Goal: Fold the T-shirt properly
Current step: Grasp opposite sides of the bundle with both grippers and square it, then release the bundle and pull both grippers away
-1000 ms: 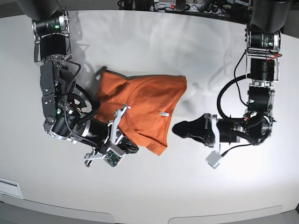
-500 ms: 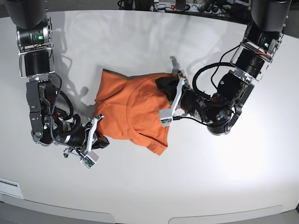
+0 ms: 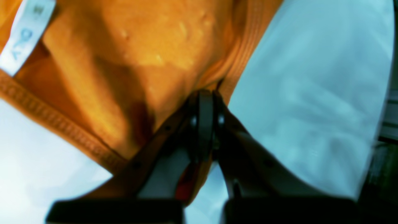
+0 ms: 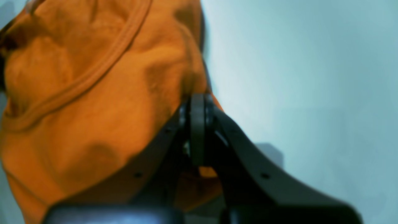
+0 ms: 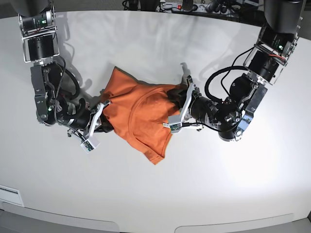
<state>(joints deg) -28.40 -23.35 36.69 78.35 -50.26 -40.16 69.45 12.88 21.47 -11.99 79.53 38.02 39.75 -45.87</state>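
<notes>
The orange T-shirt [image 5: 141, 116] lies bunched in the middle of the white table [image 5: 209, 189], with a loose corner pointing toward the front. My left gripper [image 5: 175, 94], on the base view's right, sits at the shirt's right edge. In the left wrist view it [image 3: 203, 96] is shut on the ribbed collar edge [image 3: 236, 62], with a white label [image 3: 25, 34] nearby. My right gripper [image 5: 108, 125] sits at the shirt's left edge. In the right wrist view it [image 4: 197, 99] is shut on a fold of the shirt [image 4: 93, 109].
Cables and a power strip [image 5: 194, 6] run along the table's far edge. Both arms' elbows rest low over the table on either side of the shirt. A white fixture [image 5: 9, 194] sits at the front left edge.
My right gripper moved down onto the shirt's left edge and closed on it. The shirt has bunched narrower and shifted. My left gripper stays at the collar side.
</notes>
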